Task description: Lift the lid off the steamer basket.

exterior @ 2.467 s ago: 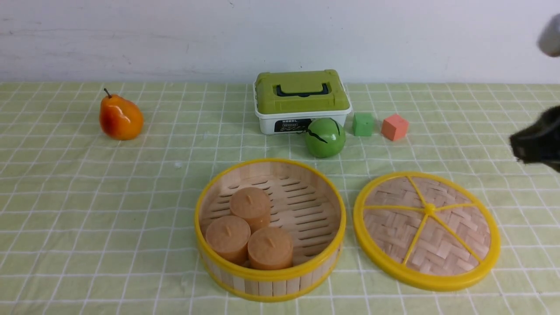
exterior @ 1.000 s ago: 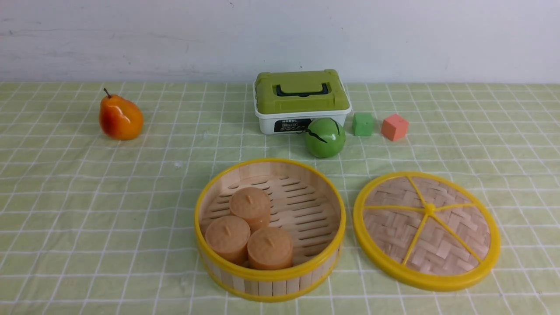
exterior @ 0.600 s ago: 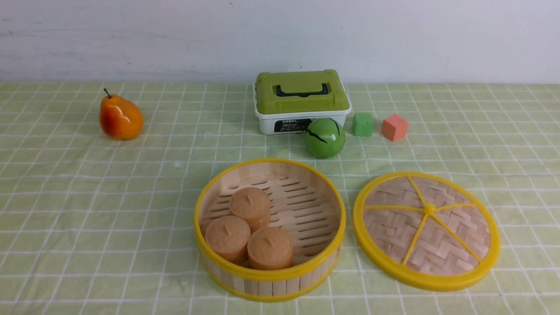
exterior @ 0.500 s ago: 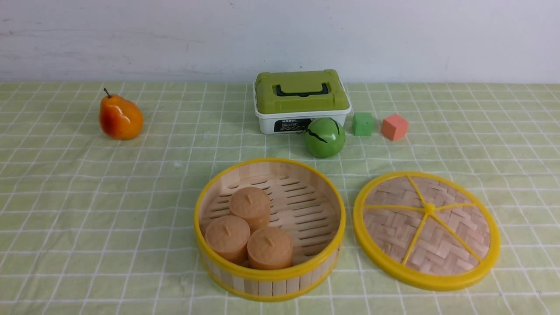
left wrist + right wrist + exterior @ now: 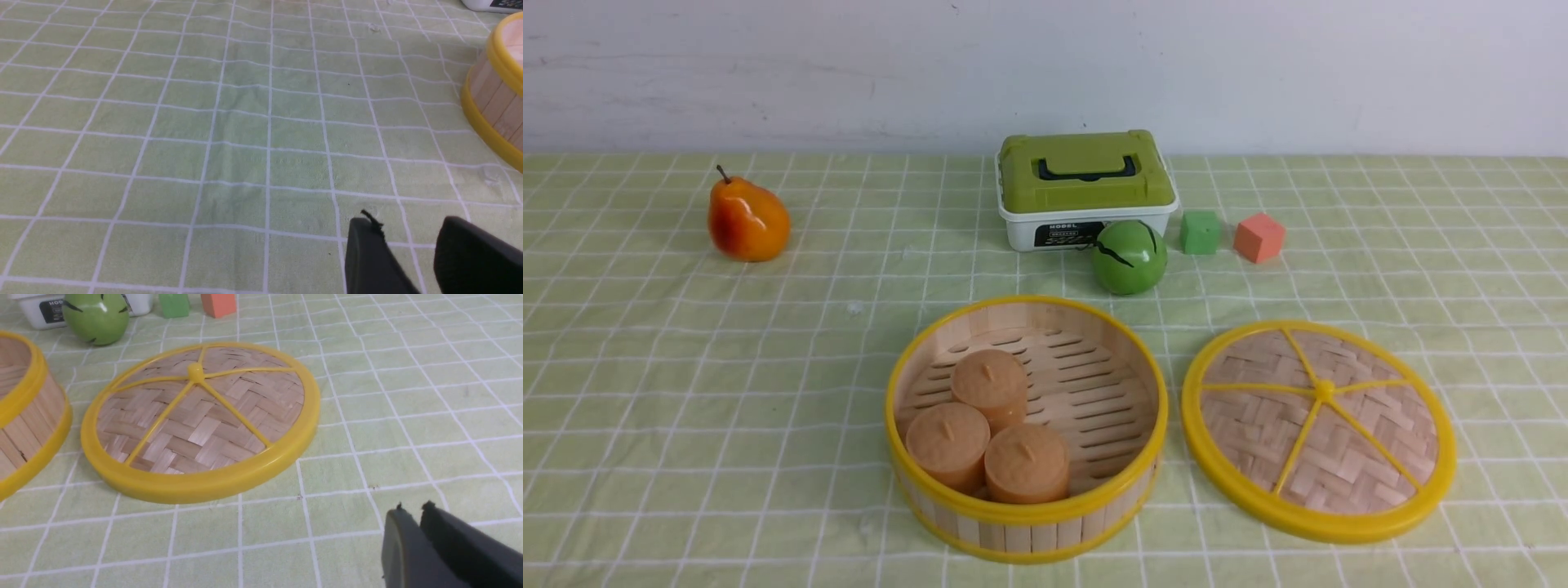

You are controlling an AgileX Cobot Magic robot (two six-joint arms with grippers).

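1. Nearest the robot in the front view, the steamer basket (image 5: 1027,430) stands uncovered on the green checked desk (image 5: 686,392), with three tan cylindrical cakes (image 5: 988,437) grouped at 7 o'clock on its slotted floor.
2. The lid (image 5: 1319,429) lies flat on the desk at 3 o'clock from the basket, just beside it, a narrow strip of cloth between the two yellow rims.
3. Farther back, a green ball (image 5: 1129,256) sits at 1 o'clock from the basket, touching or nearly touching the front of a white box with a green lid (image 5: 1086,189).
4. A green cube (image 5: 1201,232) and an orange cube (image 5: 1258,237) stand side by side at 3 o'clock from the ball.
5. An orange pear (image 5: 747,220) stands well apart at 10 o'clock from the basket.
6. The left claw (image 5: 408,253) is released, its jaws apart and empty above bare cloth, the basket wall (image 5: 496,98) near.
7. The right claw (image 5: 412,522) is nearly clenched, only a thin slit between its jaws, grasping nothing, near the lid (image 5: 200,416).
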